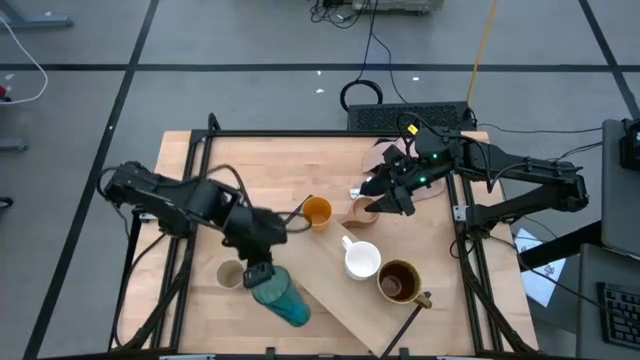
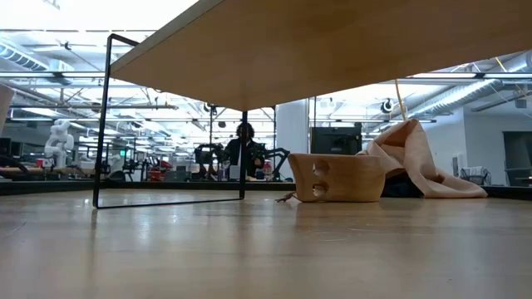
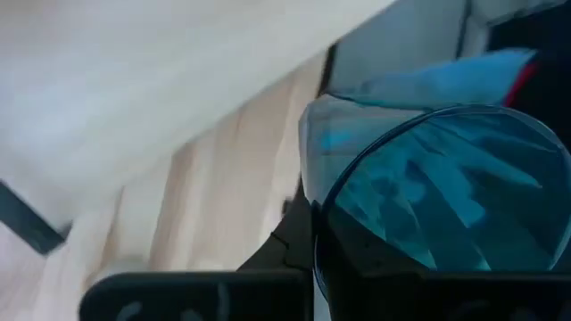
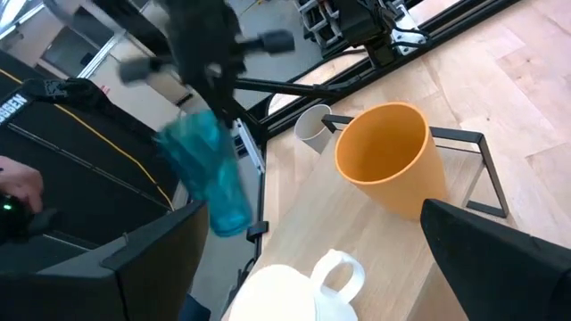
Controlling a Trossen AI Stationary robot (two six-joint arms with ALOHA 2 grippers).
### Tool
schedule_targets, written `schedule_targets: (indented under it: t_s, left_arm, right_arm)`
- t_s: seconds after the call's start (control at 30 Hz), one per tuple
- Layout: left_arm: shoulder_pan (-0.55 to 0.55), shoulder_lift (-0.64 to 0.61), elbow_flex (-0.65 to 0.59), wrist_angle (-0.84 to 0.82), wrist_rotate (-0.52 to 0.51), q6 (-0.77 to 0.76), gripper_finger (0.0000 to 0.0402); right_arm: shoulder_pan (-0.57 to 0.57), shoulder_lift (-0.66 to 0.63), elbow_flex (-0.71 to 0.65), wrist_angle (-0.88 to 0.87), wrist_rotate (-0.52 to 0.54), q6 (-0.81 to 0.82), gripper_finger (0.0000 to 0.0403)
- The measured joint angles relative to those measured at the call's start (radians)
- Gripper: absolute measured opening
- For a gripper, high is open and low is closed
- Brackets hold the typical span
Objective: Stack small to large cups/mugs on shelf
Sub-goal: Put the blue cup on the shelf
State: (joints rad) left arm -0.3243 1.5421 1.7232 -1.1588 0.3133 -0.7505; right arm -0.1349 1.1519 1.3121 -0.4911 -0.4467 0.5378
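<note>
Left tool (image 1: pixel 258 272) pinching teal cup (image 1: pixel 280 297), lifted.
I see the right tool (image 1: pixel 383 198) over the tan cup (image 1: pixel 362 210); it is open.

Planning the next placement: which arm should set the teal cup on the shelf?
Left. The left gripper already holds the teal cup beside the shelf; the right gripper is over by the tan cup.

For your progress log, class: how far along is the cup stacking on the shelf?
Done: orange cup, white handled mug and dark brown handled mug stand on the light wooden shelf board. In hand: left gripper carries the teal glazed cup. Left: beige-grey cup; right gripper hovers at the tan cup.
</note>
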Motion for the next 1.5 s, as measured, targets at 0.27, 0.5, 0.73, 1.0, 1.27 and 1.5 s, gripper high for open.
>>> schedule_targets:
  t_s: [0.27,0.5,0.73,1.0,1.27,1.5]
  left_arm:
    - [0.054,0.000,0.190,0.011,-0.020,0.049,0.0003]
    - [0.083,-0.001,0.244,0.013,-0.036,0.074,0.0003]
    - [0.083,0.000,0.244,0.158,-0.050,0.075,0.0003]
    - [0.079,0.000,0.244,0.200,-0.087,0.087,0.0003]
    - [0.079,0.000,0.244,0.391,-0.046,0.078,0.0003]
    - [0.064,0.014,0.246,0.462,-0.025,0.075,0.0003]
  right_arm:
    - [0.022,0.000,0.000,0.046,-0.079,0.054,0.0400]
    - [0.054,0.000,0.000,0.068,-0.079,0.070,0.0400]
    - [0.058,0.000,0.000,0.060,-0.079,0.051,0.0400]
    - [0.057,0.000,0.000,0.060,-0.074,0.051,0.0400]
    - [0.064,0.000,0.000,0.061,-0.078,0.081,0.0400]
    - [0.127,0.000,0.000,0.134,-0.080,0.148,0.0400]
